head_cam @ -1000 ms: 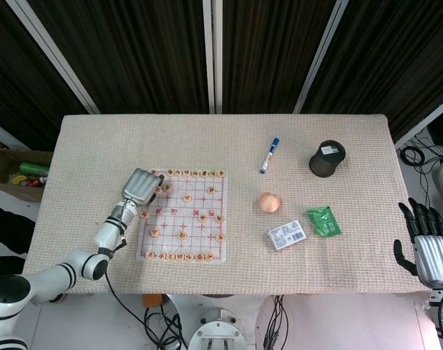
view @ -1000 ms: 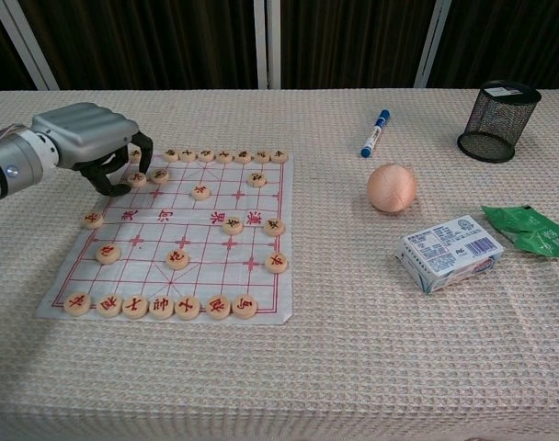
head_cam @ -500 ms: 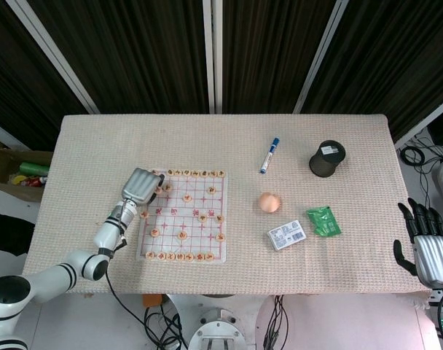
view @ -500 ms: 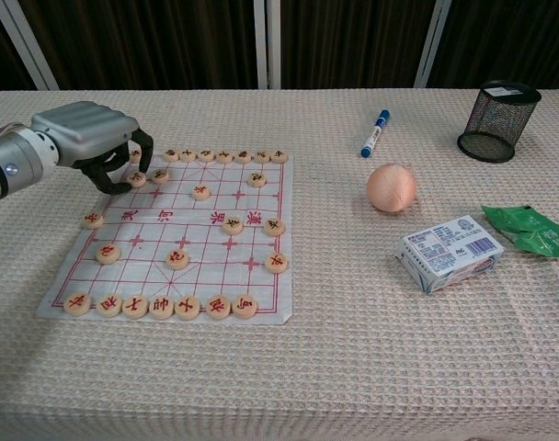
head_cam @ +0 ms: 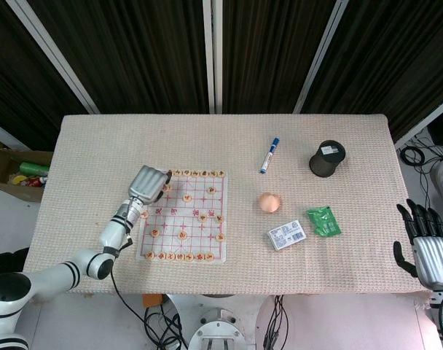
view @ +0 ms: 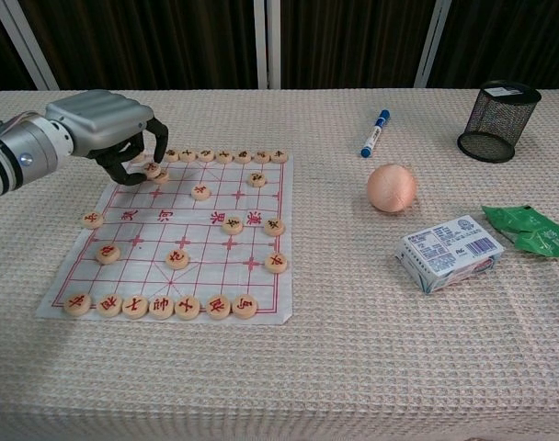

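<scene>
A paper chess board (view: 123,197) with red lines lies on the left of the table, with round wooden pieces along its near and far rows and several scattered between. My left hand (view: 100,119) hovers over the board's far left corner, fingers curled down, pinching one chess piece (view: 152,169) beside another piece (view: 162,177). The head view shows the same left hand (head_cam: 149,184) at the board (head_cam: 183,226) corner. My right hand (head_cam: 429,248) hangs off the table's right edge, holding nothing, fingers apart.
A blue marker (view: 375,132) lies near the table's far edge, and a black mesh cup (view: 499,119) stands at the far right. A peach ball (view: 392,187), a tissue pack (view: 448,251) and a green packet (view: 528,230) lie right of the board.
My left hand has moved right along the board's far edge, carrying one piece with it. The right hand has stayed still.
</scene>
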### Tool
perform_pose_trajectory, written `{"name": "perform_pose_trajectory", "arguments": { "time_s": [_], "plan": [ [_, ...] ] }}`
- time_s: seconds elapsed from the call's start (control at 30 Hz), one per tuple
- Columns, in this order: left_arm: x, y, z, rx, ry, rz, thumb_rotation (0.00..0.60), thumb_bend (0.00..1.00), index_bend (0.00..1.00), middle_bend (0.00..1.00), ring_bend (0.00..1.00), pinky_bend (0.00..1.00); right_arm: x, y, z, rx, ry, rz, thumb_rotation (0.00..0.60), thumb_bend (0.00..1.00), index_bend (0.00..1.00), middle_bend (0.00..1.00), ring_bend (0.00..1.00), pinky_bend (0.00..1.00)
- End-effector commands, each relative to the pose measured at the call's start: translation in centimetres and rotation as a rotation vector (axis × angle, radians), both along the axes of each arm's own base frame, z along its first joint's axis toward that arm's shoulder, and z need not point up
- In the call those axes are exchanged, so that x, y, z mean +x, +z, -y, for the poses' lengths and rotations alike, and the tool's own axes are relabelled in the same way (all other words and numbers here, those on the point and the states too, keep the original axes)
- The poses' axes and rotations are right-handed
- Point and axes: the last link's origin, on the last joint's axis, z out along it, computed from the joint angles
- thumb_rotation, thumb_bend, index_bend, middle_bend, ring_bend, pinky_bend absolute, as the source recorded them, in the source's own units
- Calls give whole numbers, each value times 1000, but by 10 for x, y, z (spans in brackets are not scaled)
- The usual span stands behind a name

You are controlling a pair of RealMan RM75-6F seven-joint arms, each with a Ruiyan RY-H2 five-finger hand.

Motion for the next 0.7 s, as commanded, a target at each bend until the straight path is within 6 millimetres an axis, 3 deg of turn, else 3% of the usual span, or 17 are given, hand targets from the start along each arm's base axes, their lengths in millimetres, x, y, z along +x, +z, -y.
{"name": "perform_pose_trajectory", "arguments": {
  "time_s": [0.03, 0.37, 0.7],
  "plan": [
    [2, -2, -1, -3, 1, -4, 600, 335, 491, 866, 756, 856, 0, 2, 0, -7, 2, 2, 600, 503, 0, 0, 0, 0],
    [3, -6, -3, -2, -1, -14, 600, 335, 485, 866, 756, 856, -1, 3, 1, -14, 7, 6, 600, 504, 0, 0, 0, 0],
    [2, -5, -3, 1, 0, -16, 600, 334, 410, 866, 757, 856, -1, 4, 0, -17, 1, 10, 600, 504, 0, 0, 0, 0]
  ]
}}
